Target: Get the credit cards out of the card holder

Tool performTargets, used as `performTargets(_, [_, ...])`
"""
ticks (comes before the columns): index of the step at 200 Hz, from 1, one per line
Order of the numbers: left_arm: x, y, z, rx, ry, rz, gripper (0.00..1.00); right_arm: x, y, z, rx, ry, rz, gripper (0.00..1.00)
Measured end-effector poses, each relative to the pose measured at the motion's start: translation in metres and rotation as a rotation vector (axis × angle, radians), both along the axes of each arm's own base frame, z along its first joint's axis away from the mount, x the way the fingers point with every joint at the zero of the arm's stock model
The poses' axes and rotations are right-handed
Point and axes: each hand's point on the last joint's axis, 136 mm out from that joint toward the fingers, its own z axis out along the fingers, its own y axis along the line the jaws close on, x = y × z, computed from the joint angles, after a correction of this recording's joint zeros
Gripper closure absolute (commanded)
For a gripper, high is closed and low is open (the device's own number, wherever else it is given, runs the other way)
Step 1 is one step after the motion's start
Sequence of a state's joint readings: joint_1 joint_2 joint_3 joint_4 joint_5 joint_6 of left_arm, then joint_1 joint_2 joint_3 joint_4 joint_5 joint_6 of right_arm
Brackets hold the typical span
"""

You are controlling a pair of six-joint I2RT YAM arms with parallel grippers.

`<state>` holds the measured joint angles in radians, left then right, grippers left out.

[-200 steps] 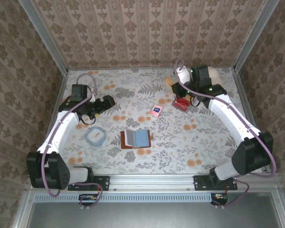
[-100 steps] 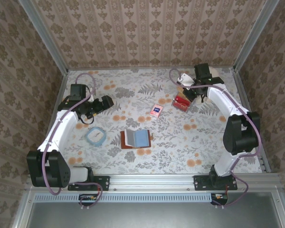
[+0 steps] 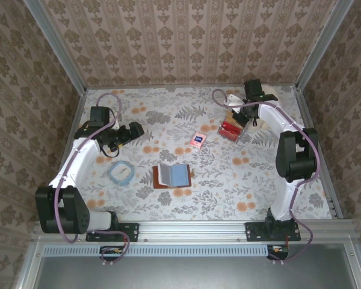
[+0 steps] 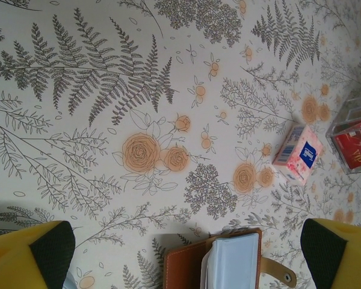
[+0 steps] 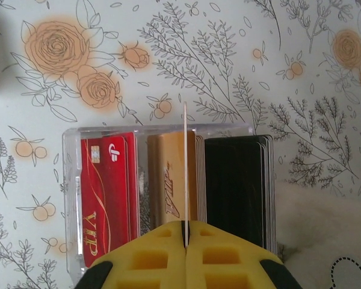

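Card holder (image 3: 172, 176), brown leather and lying open, sits near the middle of the desk (image 3: 228, 192) with its clear sleeves facing up. Left tool (image 3: 132, 130) hangs over the desk off to the holder's far-left side, well apart from it. Its fingers (image 4: 48, 256) are spread wide with nothing between them, and in its wrist view the holder's upper edge lies low between the two. Right tool (image 5: 185, 232) is at the far right of the desk, well away from the holder, pressed together on a thin card (image 5: 185, 162) held edge-on. That card lines up over a clear box (image 5: 162, 127), above the gold stack (image 5: 165, 180) and just beside the black stack (image 5: 234, 186). I cannot tell whether it reaches inside. Red cards (image 5: 105, 192) fill the box's left part. Pink packet (image 4: 298, 153) lies between holder and box.
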<state>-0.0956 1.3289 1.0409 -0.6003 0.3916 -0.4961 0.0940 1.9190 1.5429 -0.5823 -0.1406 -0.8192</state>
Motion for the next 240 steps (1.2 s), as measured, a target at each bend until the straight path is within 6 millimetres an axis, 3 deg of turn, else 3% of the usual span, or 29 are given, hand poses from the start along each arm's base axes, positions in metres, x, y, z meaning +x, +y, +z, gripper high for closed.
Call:
performTargets(80, [-0.002,0.000,-0.004,-0.001,0.011,-0.001,0.00,-0.002,-0.003,-0.006,-0.031,0.001,0.042,0.97])
performTargets(114, [-0.003,0.000,-0.004,-0.002,0.012,-0.002,0.00,-0.008,-0.005,-0.016,-0.045,0.016,0.056,0.86])
performTargets(147, [-0.003,0.000,-0.011,-0.001,0.032,-0.003,0.00,0.001,-0.005,-0.012,-0.043,-0.023,0.054,0.73])
performTargets(206, [-0.005,0.000,-0.014,0.002,0.044,-0.001,0.00,0.007,-0.003,-0.007,-0.019,-0.048,0.027,0.64])
performTargets(222, [-0.005,0.002,-0.015,0.015,0.046,0.003,0.00,0.005,0.000,-0.002,0.020,-0.058,-0.002,0.53])
performTargets(240, [-0.008,0.008,-0.014,0.050,0.047,0.016,0.00,-0.001,0.001,0.015,0.073,-0.088,-0.061,0.49])
